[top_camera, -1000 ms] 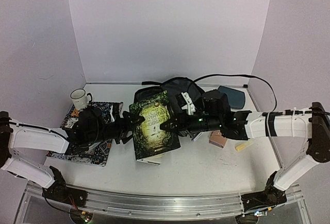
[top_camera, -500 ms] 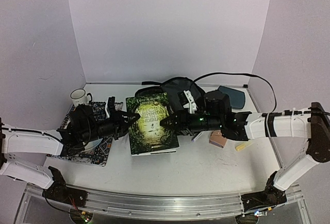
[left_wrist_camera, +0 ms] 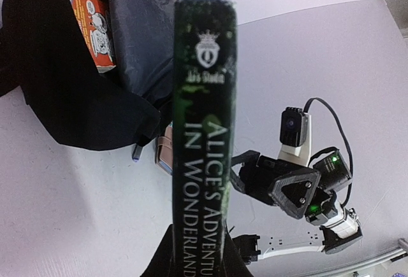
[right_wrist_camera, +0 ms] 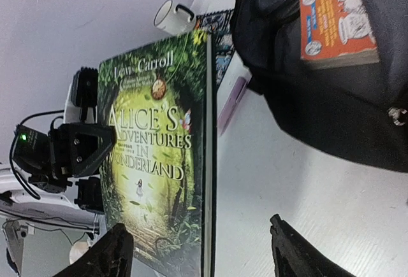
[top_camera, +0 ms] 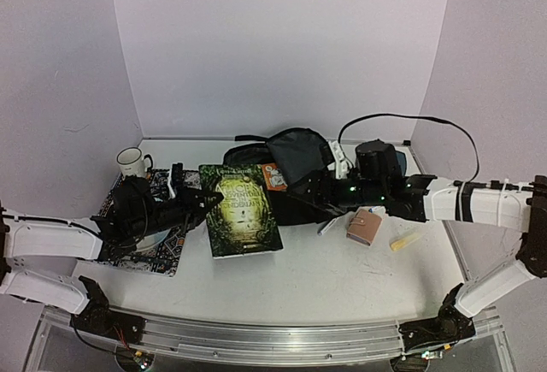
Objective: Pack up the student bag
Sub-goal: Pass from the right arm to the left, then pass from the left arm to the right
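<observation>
The bag [top_camera: 295, 154] lies open at the back of the table with an orange book [top_camera: 274, 176] already in it; the green book [top_camera: 240, 211], mug [top_camera: 132, 163] and wallet [top_camera: 364, 227] are not yet packed. The left gripper [top_camera: 204, 205], arm stretched low, clamps the green book's spine just in front of the bag. The right gripper [right_wrist_camera: 197, 235] hangs opposite, jaws spread and empty.

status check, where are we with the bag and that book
Left gripper shut on the green book at its spine. Right gripper open, holding nothing. Bag open, orange book already in its mouth.
</observation>
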### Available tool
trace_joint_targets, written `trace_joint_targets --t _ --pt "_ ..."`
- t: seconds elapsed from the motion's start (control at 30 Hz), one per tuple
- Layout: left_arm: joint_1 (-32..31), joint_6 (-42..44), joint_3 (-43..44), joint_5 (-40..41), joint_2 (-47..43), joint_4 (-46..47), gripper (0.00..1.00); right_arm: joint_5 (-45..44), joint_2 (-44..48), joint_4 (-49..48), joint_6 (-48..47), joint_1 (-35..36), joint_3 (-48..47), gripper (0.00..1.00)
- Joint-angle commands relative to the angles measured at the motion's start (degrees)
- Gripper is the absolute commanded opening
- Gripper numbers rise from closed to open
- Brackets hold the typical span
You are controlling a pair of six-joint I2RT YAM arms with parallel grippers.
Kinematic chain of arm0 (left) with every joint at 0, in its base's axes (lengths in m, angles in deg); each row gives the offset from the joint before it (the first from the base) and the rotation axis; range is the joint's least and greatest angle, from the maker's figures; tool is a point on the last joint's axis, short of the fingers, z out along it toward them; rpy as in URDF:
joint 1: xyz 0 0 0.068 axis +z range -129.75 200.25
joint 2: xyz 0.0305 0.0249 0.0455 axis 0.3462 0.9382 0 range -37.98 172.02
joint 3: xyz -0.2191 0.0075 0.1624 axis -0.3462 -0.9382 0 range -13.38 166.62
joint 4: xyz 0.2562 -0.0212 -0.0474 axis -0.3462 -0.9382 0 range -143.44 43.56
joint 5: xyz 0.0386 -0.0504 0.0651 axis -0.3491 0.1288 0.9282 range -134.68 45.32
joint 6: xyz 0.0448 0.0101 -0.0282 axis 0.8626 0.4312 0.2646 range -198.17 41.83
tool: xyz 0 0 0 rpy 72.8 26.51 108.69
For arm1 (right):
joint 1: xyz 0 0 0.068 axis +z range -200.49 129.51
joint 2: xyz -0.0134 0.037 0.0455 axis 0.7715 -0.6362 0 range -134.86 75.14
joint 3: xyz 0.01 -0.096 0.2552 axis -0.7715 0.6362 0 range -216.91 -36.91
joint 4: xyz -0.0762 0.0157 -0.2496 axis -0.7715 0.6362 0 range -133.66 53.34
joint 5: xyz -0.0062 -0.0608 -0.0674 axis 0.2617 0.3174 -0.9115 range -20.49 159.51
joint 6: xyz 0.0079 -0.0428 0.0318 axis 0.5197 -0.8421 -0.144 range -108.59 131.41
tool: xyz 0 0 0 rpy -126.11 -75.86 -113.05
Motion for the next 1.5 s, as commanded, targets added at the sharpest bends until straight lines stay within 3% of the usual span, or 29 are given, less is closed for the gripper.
trace_joint_targets --t 0.0,0.27,0.57,0.73,0.9,0.97,1.1,1.17,1.33,1.47 --pt "2.5 2.5 6.3 -7.9 1.6 5.5 0.00 4.9 0.7 0.8 -4.8 -2.7 -1.9 0.82" --pt "2.8 5.0 14.8 -19.5 7.7 5.5 0.00 14.0 -6.1 -2.0 -5.9 -5.4 -8.0 0.92" --pt "3.2 6.5 21.2 -28.5 11.9 5.5 0.00 23.8 -9.3 -9.1 -4.0 -7.3 -9.9 0.89" --pt "4.3 6.7 23.8 -32.0 13.6 5.4 0.00 28.6 -9.8 -13.7 -2.3 -8.0 -9.9 0.72" --pt "5.9 6.3 24.7 -34.5 15.2 5.4 0.00 31.4 -10.4 -19.5 1.5 -8.8 -9.5 0.43" --pt "6.5 6.0 24.5 -34.5 15.6 5.5 0.00 31.7 -10.6 -20.8 2.9 -8.8 -9.7 0.27" --pt "8.2 4.8 23.3 -33.0 15.9 5.5 0.06 30.2 -11.0 -23.8 5.9 -8.8 -9.5 0.01" --pt "8.8 4.1 22.7 -31.7 15.7 5.5 0.12 29.0 -11.1 -26.0 8.0 -8.8 -8.9 0.00" --pt "9.5 2.0 19.6 -24.7 14.2 5.5 0.43 22.8 -10.5 -31.8 14.6 -8.7 -7.1 0.00" --pt "9.5 -0.5 16.0 -18.5 12.3 5.4 0.55 15.3 -9.4 -35.3 18.7 -8.7 -5.4 0.00"
